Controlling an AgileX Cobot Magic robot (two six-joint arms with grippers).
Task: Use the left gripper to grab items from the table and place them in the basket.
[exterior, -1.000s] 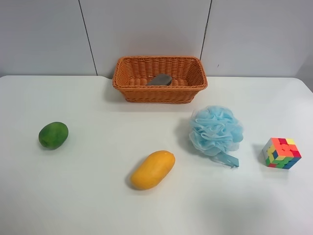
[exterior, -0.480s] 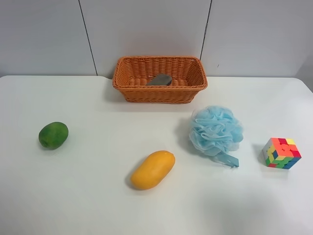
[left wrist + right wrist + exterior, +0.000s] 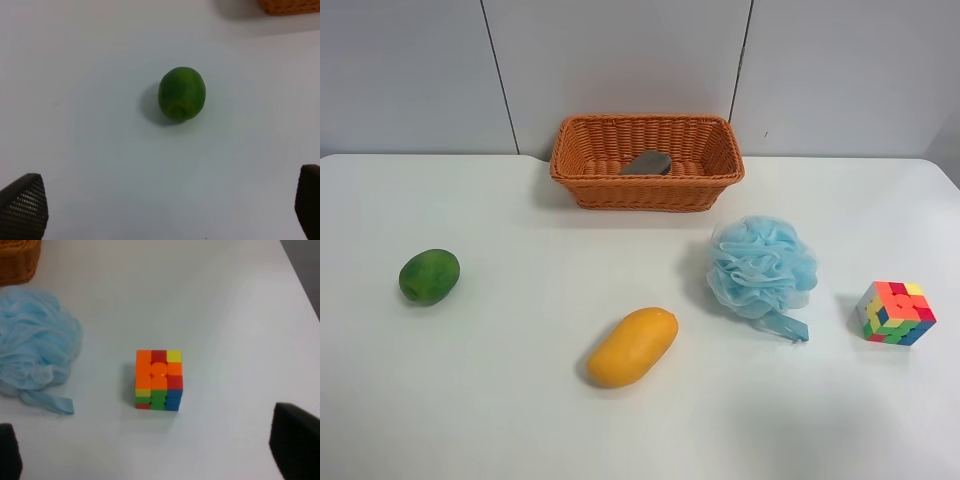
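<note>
Your stock at this moment, operator, item by item.

Desk [image 3: 500, 420]: white, flat, carrying everything listed below.

Basket [image 3: 647, 190]: orange-brown wicker, at the far edge of the desk against the grey wall. You have one item inside it already, the grey-topped eraser block [image 3: 647, 163], lying on the basket floor.

Green mango [image 3: 429, 275]: on the desk at the exterior high view's left, well apart from the basket. In your left wrist view it sits alone on bare desk ahead of the left tool.

Yellow mango [image 3: 632, 346]: lying tilted near the middle of the desk, nearer the camera than the basket.

Blue mesh pouf [image 3: 761, 267]: between the yellow mango and the cube, its ribbon loop [image 3: 788, 326] trailing on the desk on the cube's side.

Multicoloured cube [image 3: 894, 312]: near the desk edge at the exterior high view's right, apart from the pouf.

Left tool [image 3: 165, 205]: released, its two fingers [image 3: 24, 205] spread wide at the frame corners, holding nothing, clear of the green mango.

Right tool [image 3: 150, 450]: likewise spread wide and grasping nothing, the cube on the desk ahead of it.

Neither arm shows in your exterior high view.
</note>
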